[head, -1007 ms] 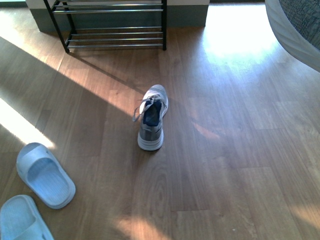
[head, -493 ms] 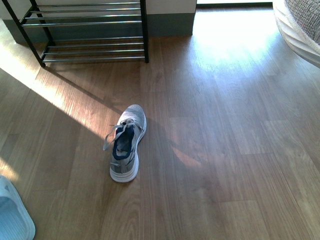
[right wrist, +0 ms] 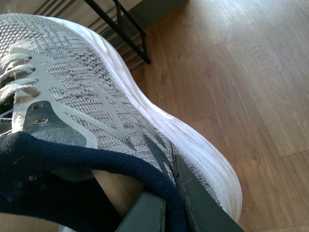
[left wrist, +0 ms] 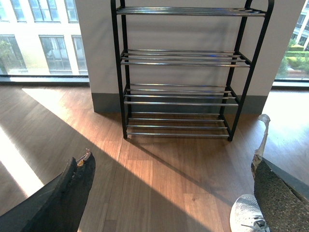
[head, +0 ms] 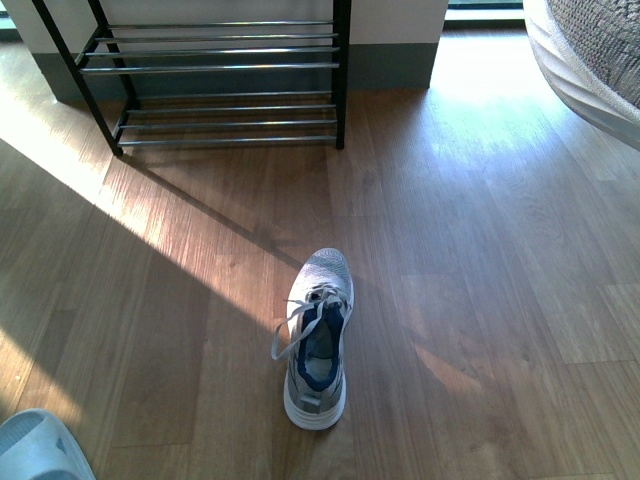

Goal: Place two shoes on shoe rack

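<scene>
While I check the front view, the shoe rack [head: 225,80] stands at 11 o'clock against the wall, black side frames with chrome bars; only its lower tiers show there. One grey sneaker [head: 318,340] sits upright on its sole on the wood floor [head: 500,250]. Its toe points to 12 o'clock and its heel to 6, and a loose lace hangs off toward 8. It is well apart from the rack, which lies at about 11 o'clock from it. A pale blue slide [head: 35,450] pokes in at 7 o'clock and is cut by the frame edge. At 1 o'clock there is a grey textured thing [head: 600,40] with a white rim. I cannot tell from that view what it is.

From the left wrist view I see the left hand [left wrist: 171,159] spread wide, with its dark fingers [left wrist: 67,198] apart and nothing between them. It faces the rack [left wrist: 178,72] square on, with all four tiers showing. The toe of the floor sneaker [left wrist: 246,215] shows just beside one finger. A window [left wrist: 38,38] with buildings behind it sits beside the wall.

From the right wrist view, the right hand [right wrist: 171,205] is pressed together on a second sneaker [right wrist: 87,82]. Its fingers [right wrist: 203,217] pinch the navy collar at the heel end. The shoe is off the floor, showing grey knit, a white sole and pale laces. The rack [right wrist: 120,24] is beyond its toe.
</scene>
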Motion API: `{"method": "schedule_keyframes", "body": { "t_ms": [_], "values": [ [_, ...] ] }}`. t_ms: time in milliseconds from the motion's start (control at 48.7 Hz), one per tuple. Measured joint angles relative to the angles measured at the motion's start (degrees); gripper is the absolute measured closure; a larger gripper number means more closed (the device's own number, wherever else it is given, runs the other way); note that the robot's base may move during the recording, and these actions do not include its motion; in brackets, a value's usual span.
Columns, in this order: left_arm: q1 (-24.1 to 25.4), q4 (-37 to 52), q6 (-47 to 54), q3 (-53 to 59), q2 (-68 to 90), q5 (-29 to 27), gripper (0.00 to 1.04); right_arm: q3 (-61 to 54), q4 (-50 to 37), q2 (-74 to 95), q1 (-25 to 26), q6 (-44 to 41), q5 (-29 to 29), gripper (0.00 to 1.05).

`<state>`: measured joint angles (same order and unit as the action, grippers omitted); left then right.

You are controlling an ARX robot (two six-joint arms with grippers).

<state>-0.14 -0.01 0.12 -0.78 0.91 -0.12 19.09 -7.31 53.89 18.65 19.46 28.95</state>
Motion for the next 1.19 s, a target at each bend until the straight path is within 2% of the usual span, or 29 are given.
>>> {"method": "schedule_keyframes", "body": {
  "t_ms": [514, 555, 596, 658, 678, 781, 945, 1069, 1192],
  "values": [
    [0.0, 0.0, 0.0, 0.0, 0.0, 0.2, 0.09, 0.0, 0.0, 0.0, 0.2, 0.0, -0.9, 1.03],
    [-0.8, -3.1, -1.6, -1.1, 1.6, -3.1, 0.09, 0.0, 0.0, 0.0, 0.2, 0.0, -0.5, 1.03],
    [-3.3, -10.6, -5.2, -4.4, 6.7, -8.9, 0.09, 0.0, 0.0, 0.0, 0.2, 0.0, -0.4, 1.03],
    [-6.0, -14.1, -9.0, -8.0, 17.0, -14.6, 0.09, 0.0, 0.0, 0.0, 0.1, 0.0, -0.3, 1.03],
    [-6.4, -13.8, -9.5, -8.5, 19.1, -15.0, 0.09, 0.0, 0.0, 0.0, 0.1, 0.0, -0.3, 1.03],
    [-9.5, 0.7, -10.5, -11.9, 45.5, -14.1, 0.09, 0.0, 0.0, 0.0, 0.1, 0.0, -0.4, 1.03],
    [-11.1, 16.9, -6.0, -16.7, 71.9, -12.0, 0.09, 0.0, 0.0, 0.0, 0.1, 0.0, -0.4, 1.03],
    [-12.0, 24.0, -2.3, -21.0, 88.0, -9.7, 0.09, 0.0, 0.0, 0.0, 0.1, 0.0, -0.4, 1.03],
    [-14.0, 27.3, 1.1, -28.7, 105.2, -5.6, 0.09, 0.0, 0.0, 0.0, 0.1, 0.0, -0.4, 1.03]
  ]
}}
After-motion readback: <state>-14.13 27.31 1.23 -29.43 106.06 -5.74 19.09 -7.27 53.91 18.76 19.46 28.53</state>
